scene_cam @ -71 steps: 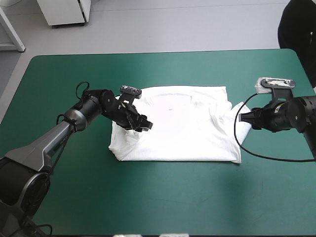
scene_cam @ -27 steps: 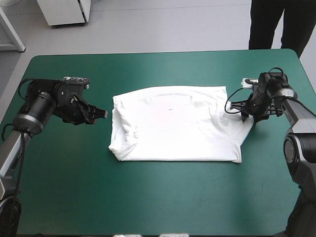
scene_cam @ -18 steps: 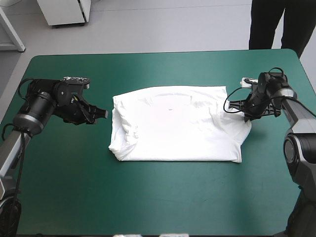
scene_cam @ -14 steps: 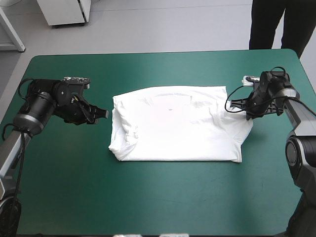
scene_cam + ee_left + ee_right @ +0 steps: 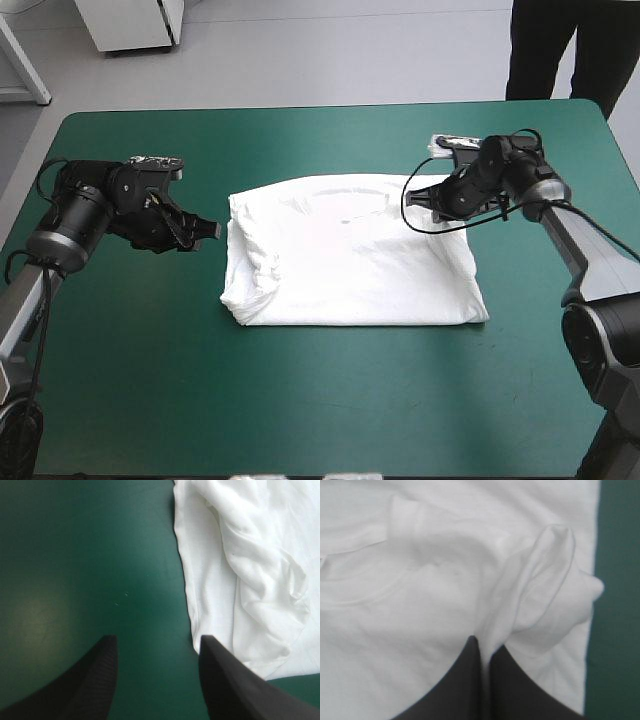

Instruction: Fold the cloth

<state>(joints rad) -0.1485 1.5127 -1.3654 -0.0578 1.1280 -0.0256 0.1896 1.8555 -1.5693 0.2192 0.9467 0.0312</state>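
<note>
Left gripper (image 5: pixel 207 231) hovers, fingers apart, just beside the T-shirt (image 5: pixel 350 270), which lies mid-table on the teal-green cover (image 5: pixel 300 400); right gripper (image 5: pixel 428 196) pinches its limp sleeve (image 5: pixel 545 580). Soft, light stuff, best taken by hems or corners

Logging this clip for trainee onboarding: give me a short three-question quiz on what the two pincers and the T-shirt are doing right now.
1. Multiple choice: the right pincer is A) shut on a fold of the T-shirt; B) open above bare cover; C) out of view.
2. True or false: the left pincer is shut on the T-shirt.
3. Fill in: the left pincer sits over the ____ cover, beside the T-shirt's edge.
Key: 1 A. 2 False: it is open and holds nothing. 3 teal-green.
</note>
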